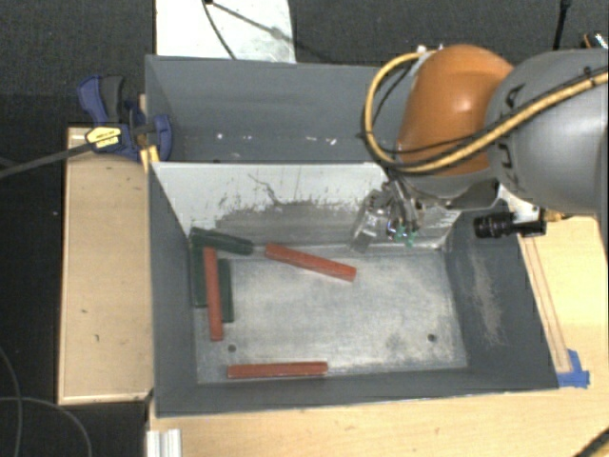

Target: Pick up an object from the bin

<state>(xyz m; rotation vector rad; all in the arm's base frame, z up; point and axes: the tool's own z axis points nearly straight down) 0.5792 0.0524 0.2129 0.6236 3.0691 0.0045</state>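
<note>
The gripper [385, 225] is being held low at the back of the grey bin [495, 303], near the back right corner, just where the floor is meeting the back wall. It is being carried under the arm's big orange cover [455, 103], and yellow cables [369, 112] are being looped round that cover. Whether the gripper is spread wide or pinched shut cannot be told, because its tip is being lost in a jumble of shiny metal parts.

Six sticks are being counted on the bin floor: three red and three dark green.

The nearest red stick [309, 262] is lying tilted in the middle of the floor. Its right end is being pointed toward the gripper, near it but not touching it.

A second red stick [278, 370] is being kept flat along the front wall, well apart from the gripper.

The third red stick [214, 298] is lying at the left side, running from back to front. It is being squeezed between two green ones: a left green stick [198, 276] and a right green stick [226, 288], both lying the same way.

The tilted green stick [221, 244] is being laid across the back ends of those three, and it seems to be touching them.
</note>
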